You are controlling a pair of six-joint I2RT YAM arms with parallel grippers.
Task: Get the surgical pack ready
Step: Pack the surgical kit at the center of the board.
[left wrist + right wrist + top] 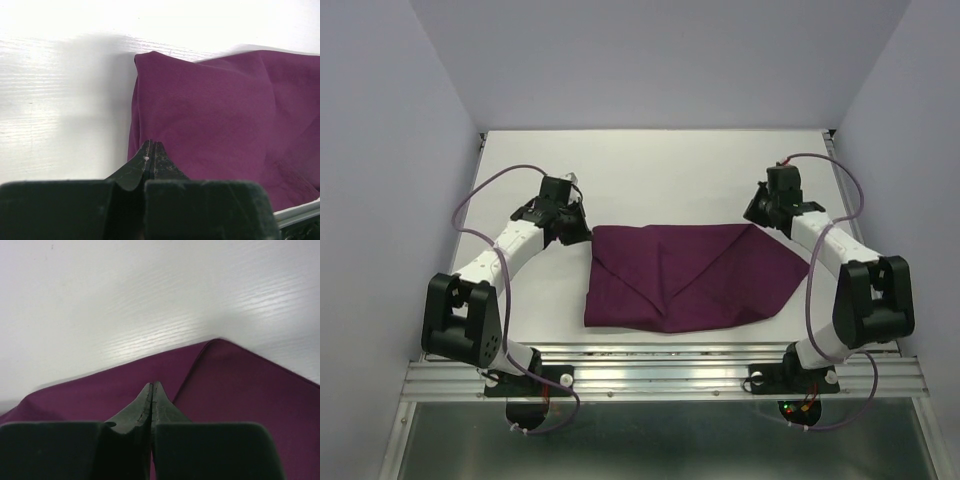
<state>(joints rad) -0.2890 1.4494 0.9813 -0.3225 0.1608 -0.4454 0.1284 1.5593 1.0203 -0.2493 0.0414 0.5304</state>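
The surgical pack (690, 275) is a large maroon cloth lying folded on the white table, with a diagonal flap across its top. My left gripper (576, 233) sits at the cloth's far-left corner. In the left wrist view it (151, 144) is shut with nothing between its fingers, its tips over the left edge of the cloth (225, 115). My right gripper (761, 214) sits at the far-right fold point. In the right wrist view it (152, 384) is also shut and empty, above the cloth (240, 395) next to a fold line.
The white table (660, 180) runs back to lilac walls on three sides. An aluminium rail (660, 375) carries both arm bases along the near edge; the same rail (300, 212) shows past the cloth in the left wrist view.
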